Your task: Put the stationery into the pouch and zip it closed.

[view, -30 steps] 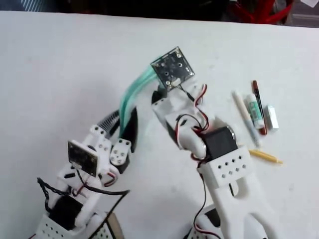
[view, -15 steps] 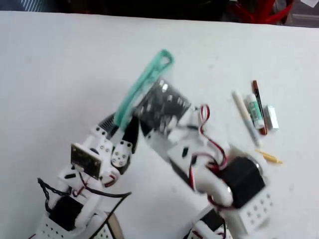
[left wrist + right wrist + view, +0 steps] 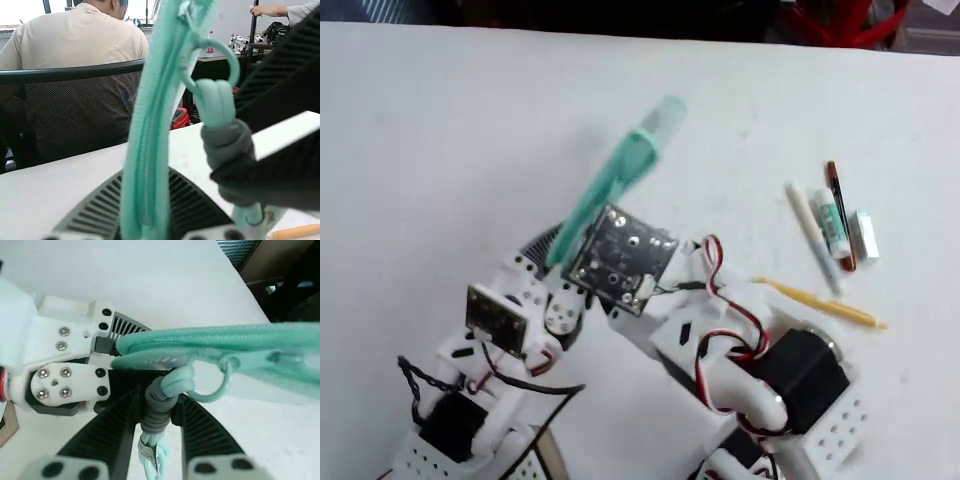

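Observation:
The teal pouch [image 3: 610,180] is held off the table, stretched straight from near left to far right. My left gripper [image 3: 556,252] is shut on its near end, seen close as a teal strip [image 3: 150,130] between the jaws. My right gripper [image 3: 159,426] is shut on the grey-and-teal zipper pull cord [image 3: 159,405], right beside the left gripper [image 3: 65,365]. The pull's ring [image 3: 216,65] hangs from the zip. The stationery lies on the table at the right: a white pen [image 3: 812,238], a red-black pen [image 3: 837,200], a green-white stick [image 3: 832,226], a white eraser [image 3: 865,236] and a yellow pen [image 3: 822,300].
The right arm's body [image 3: 790,380] and wrist board [image 3: 620,262] stand between the pouch and the stationery. The white table [image 3: 440,130] is bare at the far left. A mesh chair [image 3: 75,115] with a seated person stands beyond the table's edge.
The right gripper has drawn back along the pouch from its far end to the left gripper's end, pull in hand. The pouch went from curved to straight. The yellow pen shows more.

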Motion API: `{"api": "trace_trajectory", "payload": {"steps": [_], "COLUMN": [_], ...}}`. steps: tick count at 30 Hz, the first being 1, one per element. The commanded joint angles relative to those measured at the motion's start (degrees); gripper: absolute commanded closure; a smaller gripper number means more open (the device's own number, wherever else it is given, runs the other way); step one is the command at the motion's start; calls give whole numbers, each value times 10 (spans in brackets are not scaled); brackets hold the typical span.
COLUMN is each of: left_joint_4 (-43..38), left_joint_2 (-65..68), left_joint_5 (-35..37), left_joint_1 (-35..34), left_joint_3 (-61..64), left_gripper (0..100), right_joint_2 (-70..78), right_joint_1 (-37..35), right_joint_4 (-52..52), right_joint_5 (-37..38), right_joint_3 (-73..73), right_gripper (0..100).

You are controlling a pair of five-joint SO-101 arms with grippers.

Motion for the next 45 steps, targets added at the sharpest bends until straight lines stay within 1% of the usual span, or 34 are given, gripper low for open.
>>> {"api": "trace_trajectory", "payload": {"steps": [1, 8, 15, 17, 19, 22, 24, 26, 28, 30, 31, 33, 34, 36, 38, 42, 43, 45], "left_joint_4": [-3, -3, 0, 6, 11, 22, 37, 57, 76, 84, 84, 83, 83, 83, 85, 81, 77, 70], "left_joint_2": [-5, -5, -5, -6, -6, -6, -6, -7, -6, -5, -4, -4, -4, -4, -4, -3, -3, -3], "left_joint_5": [-4, -6, -7, -7, -8, -5, -4, 3, 19, 25, 25, 25, 21, 4, -4, -7, -7, -8], "left_joint_1": [12, 11, 11, 11, 11, 11, 15, 18, 22, 22, 22, 25, 31, 44, 54, 56, 56, 53], "left_joint_3": [-23, -23, -23, -23, -23, -23, -26, -33, -52, -69, -71, -71, -71, -71, -71, -57, -52, -45], "left_gripper": [979, 979, 979, 979, 979, 979, 979, 979, 979, 979, 979, 979, 979, 979, 979, 979, 979, 979], "right_joint_2": [4, 0, -1, -2, -15, -50, -65, -69, -67, -66, -60, -30, -6, 51, 102, 176, 194, 229], "right_joint_1": [-15, -55, -56, -55, -54, -54, -51, -19, 33, 89, 110, 137, 141, 145, 141, 139, 131, 108], "right_joint_4": [7, 39, 52, 52, 59, 68, 73, 77, 67, 35, 15, -14, -21, -17, -6, 38, 58, 104], "right_joint_5": [34, 45, 45, 40, 40, 34, 29, 29, 29, 25, 25, 24, 24, 24, 15, -73, -85, -85], "right_joint_3": [36, 72, 84, 67, 30, -19, -46, -71, -107, -142, -158, -188, -202, -239, -301, -476, -510, -561], "right_gripper": [980, 980, 978, 970, 909, 762, 737, 752, 770, 806, 841, 951, 995, 954, 982, 981, 981, 981]}}
